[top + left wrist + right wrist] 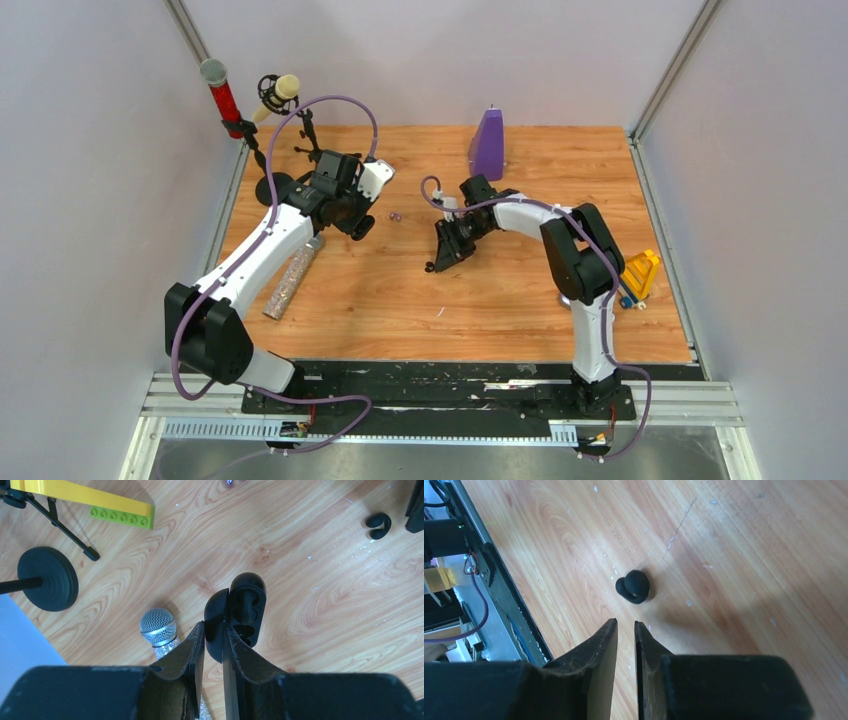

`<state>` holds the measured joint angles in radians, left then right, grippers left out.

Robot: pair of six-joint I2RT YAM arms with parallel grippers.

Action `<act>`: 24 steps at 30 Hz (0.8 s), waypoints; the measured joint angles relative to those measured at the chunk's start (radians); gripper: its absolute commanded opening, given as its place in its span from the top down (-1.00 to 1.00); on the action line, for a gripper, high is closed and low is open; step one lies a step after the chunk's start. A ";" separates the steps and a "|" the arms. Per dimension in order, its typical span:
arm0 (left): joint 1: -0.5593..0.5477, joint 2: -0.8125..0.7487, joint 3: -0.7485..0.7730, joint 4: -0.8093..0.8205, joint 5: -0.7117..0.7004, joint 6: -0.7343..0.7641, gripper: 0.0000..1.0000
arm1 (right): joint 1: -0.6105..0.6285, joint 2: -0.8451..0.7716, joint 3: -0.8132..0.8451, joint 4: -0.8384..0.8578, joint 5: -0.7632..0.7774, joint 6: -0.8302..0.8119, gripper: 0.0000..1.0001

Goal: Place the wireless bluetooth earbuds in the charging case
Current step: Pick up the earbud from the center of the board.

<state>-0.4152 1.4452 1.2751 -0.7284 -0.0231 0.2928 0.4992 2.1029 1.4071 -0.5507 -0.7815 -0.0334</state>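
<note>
My left gripper [214, 625] [360, 226] is shut on the lid edge of an open black charging case [247, 610] and holds it above the table. The case's cavities face the camera, and something black sits in the upper one. A loose black earbud [634, 586] lies on the wood just ahead of my right gripper [625, 622] [438, 260], whose jaws stand a narrow gap apart with nothing between them. The same earbud shows in the left wrist view [378, 525] and the top view [430, 268]. The pale purple earbuds [394, 215] lie between the two grippers.
A glittery silver microphone [293, 277] [157, 627] lies under the left arm. A microphone stand base [47, 579] and yellow and green bricks [120, 516] are to the left. A tall purple object [487, 145] stands at the back. A yellow piece [640, 272] lies at the right edge.
</note>
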 measured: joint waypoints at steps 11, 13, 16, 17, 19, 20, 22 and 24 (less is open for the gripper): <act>0.000 0.000 0.000 0.000 0.000 0.000 0.48 | -0.023 -0.050 -0.013 -0.012 -0.014 0.002 0.35; 0.000 0.000 0.000 0.000 0.000 0.000 0.48 | -0.023 -0.049 -0.013 -0.012 -0.013 0.008 0.35; 0.000 0.000 0.000 0.000 0.000 0.000 0.48 | -0.023 -0.040 -0.013 -0.010 -0.012 0.033 0.37; 0.000 0.000 0.000 0.000 0.000 0.000 0.48 | -0.023 -0.036 -0.013 -0.010 -0.010 0.040 0.37; 0.000 0.000 0.000 0.000 0.000 0.000 0.48 | -0.023 -0.023 -0.011 -0.008 -0.001 0.056 0.38; 0.000 0.000 0.000 0.000 0.000 0.000 0.48 | -0.023 -0.012 -0.008 -0.009 0.008 0.067 0.38; 0.000 0.000 0.000 0.000 0.000 0.000 0.48 | -0.023 0.006 -0.003 -0.008 0.015 0.081 0.39; 0.000 0.000 0.000 0.001 0.000 0.000 0.48 | -0.024 0.018 0.008 -0.010 0.006 0.101 0.45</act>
<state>-0.4152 1.4452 1.2751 -0.7277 -0.0235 0.2928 0.4751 2.1212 1.4151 -0.5606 -0.7757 0.0677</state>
